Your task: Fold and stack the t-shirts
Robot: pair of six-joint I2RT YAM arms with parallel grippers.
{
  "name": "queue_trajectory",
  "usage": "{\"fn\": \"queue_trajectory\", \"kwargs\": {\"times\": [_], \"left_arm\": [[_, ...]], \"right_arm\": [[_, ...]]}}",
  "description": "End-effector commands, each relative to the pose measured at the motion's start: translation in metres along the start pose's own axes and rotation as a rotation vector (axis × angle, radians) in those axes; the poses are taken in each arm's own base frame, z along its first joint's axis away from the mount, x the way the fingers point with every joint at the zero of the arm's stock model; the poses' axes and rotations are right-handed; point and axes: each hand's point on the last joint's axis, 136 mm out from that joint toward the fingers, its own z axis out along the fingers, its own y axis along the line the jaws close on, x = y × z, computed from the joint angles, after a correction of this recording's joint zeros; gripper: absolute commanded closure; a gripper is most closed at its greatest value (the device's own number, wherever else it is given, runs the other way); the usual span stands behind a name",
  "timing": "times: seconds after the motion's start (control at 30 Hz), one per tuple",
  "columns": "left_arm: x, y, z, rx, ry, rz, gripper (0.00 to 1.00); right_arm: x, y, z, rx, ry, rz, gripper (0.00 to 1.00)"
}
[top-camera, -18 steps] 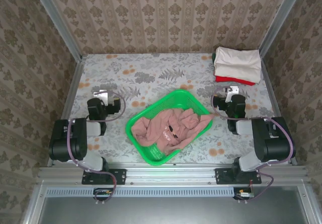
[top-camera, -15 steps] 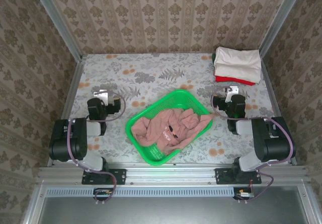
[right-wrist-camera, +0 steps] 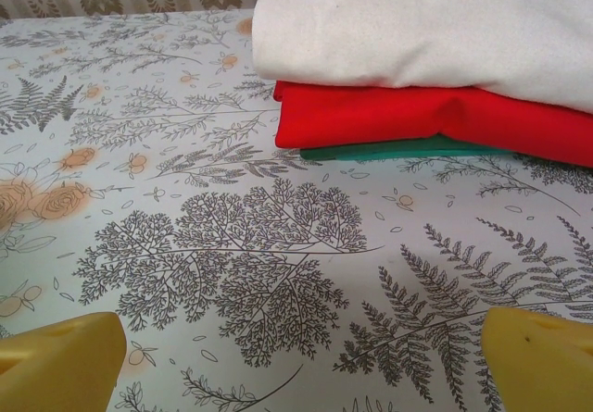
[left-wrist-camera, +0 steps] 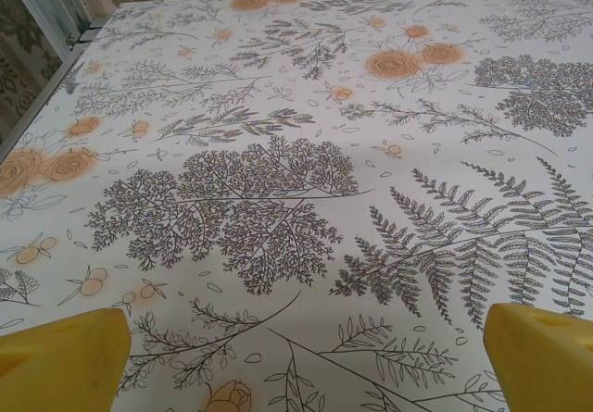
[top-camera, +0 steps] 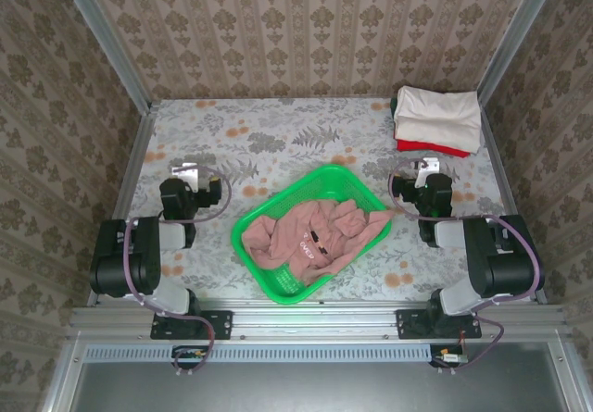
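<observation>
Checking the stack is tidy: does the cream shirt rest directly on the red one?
Touching. The right wrist view shows the cream shirt lying straight on the red shirt, no gap.

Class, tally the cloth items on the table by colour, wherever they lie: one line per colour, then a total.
Cream shirt: 1
Red shirt: 1
Green folded cloth: 1
Dusty-pink shirt: 1
Total: 4
</observation>
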Motion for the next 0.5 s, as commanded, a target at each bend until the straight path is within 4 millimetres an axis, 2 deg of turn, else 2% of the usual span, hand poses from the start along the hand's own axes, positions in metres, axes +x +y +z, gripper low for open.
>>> {"fn": "queue_trajectory", "kwargs": {"times": [0.0,0.47], "left_arm": [[-0.0126,-0.0007,0.0035,0.011,-0.038,0.014,0.00],[-0.0121,-0.0016,0.0036,0.011,-0.036,0.017,0.00]], "right_arm": [[-0.0114,0.0061,0.0029,-0.025,-0.036,-0.014,0.00],[-0.0113,0.0061,0.0028,-0.025,-0.036,-0.015,0.00]]}}
